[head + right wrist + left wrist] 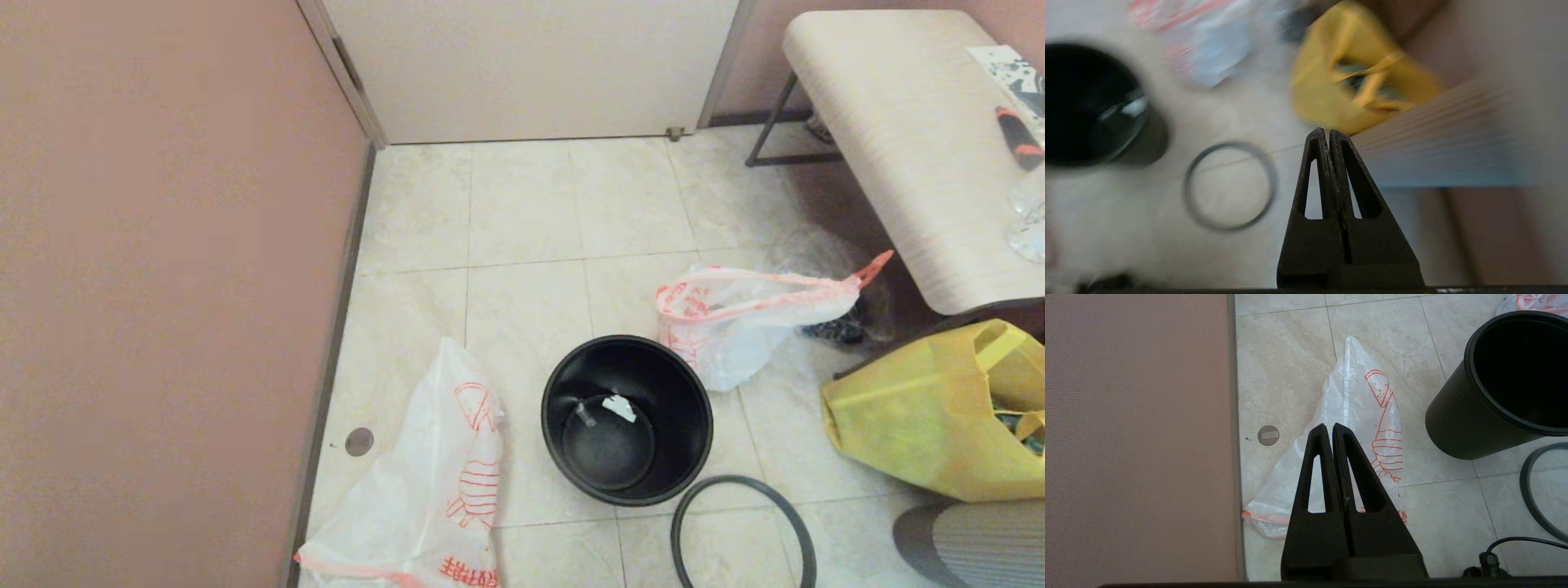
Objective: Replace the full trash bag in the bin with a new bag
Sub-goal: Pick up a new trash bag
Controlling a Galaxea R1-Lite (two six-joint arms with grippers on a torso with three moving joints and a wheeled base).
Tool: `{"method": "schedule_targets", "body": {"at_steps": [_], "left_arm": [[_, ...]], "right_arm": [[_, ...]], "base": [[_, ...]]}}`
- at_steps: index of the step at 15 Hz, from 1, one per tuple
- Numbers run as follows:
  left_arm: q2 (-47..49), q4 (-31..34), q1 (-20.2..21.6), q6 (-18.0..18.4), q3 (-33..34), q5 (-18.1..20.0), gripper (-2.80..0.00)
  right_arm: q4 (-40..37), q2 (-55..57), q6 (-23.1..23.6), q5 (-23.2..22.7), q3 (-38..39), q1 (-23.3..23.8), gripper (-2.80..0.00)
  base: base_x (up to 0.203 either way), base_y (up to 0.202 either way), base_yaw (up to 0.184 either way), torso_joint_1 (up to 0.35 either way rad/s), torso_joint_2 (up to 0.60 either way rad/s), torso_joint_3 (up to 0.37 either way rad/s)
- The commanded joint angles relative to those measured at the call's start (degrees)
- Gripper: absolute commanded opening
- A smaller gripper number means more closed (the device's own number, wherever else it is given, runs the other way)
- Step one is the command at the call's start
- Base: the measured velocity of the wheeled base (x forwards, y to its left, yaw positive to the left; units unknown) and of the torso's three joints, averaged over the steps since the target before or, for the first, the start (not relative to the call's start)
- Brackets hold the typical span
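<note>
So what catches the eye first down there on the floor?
Probably the bin, open and unlined in the middle of the tiled floor, its rim ring lying loose beside it. The new bag lies flat by the wall on the left, with the left tool shut above it. A bright yellow bag sits right.
</note>
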State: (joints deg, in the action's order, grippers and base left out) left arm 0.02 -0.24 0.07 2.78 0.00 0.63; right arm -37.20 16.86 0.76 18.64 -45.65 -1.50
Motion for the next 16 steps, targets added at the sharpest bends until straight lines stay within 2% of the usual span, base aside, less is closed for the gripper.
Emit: {"method": "schedule_targets", "body": {"at_steps": [1,3,4,7,8,9,11,12,14,16], "left_arm": [[0.0,0.0,0.0,0.0,0.3,0.1,-2.8],[0.0,0.0,0.0,0.0,0.3,0.0,-2.8],[0.0,0.0,0.0,-0.1,0.3,0.0,-2.8],[0.0,0.0,0.0,0.0,0.3,0.0,-2.8],[0.0,0.0,0.0,0.0,0.3,0.1,-2.8],[0.0,0.0,0.0,0.0,0.3,0.1,-2.8],[0.0,0.0,0.0,-0.1,0.3,0.0,-2.8],[0.0,0.0,0.0,0.0,0.3,0.0,-2.8],[0.0,0.0,0.0,0.0,0.3,0.0,-2.8],[0.0,0.0,0.0,0.0,0.3,0.0,-2.8]], "right_arm": [[-0.1,-10.3,0.3,-8.4,7.6,1.4,-2.8],[1.8,-15.5,1.0,-16.4,15.0,1.6,-2.8],[5.6,-16.3,1.2,-18.0,20.0,1.7,-2.8],[30.4,-16.7,1.5,-21.0,38.7,1.7,-2.8],[36.0,-16.8,1.8,-21.8,43.2,1.7,-2.8],[37.7,-16.9,2.3,-21.9,45.0,1.8,-2.8],[38.3,-16.9,8.7,-21.1,45.5,1.8,-2.8],[37.0,-16.9,7.3,-20.9,45.4,1.7,-2.8],[35.9,-16.9,-0.2,-19.1,45.1,1.5,-2.8],[36.0,-16.9,-0.7,-18.5,45.1,1.4,-2.8]], "base": [[0.0,0.0,0.0,0.0,0.0,0.0],[0.0,0.0,0.0,0.0,0.0,0.0],[0.0,0.0,0.0,0.0,0.0,0.0],[0.0,0.0,0.0,0.0,0.0,0.0],[0.0,0.0,0.0,0.0,0.0,0.0],[0.0,0.0,0.0,0.0,0.0,0.0],[0.0,0.0,0.0,0.0,0.0,0.0],[0.0,0.0,0.0,0.0,0.0,0.0],[0.0,0.0,0.0,0.0,0.0,0.0],[0.0,0.0,0.0,0.0,0.0,0.0]]}}
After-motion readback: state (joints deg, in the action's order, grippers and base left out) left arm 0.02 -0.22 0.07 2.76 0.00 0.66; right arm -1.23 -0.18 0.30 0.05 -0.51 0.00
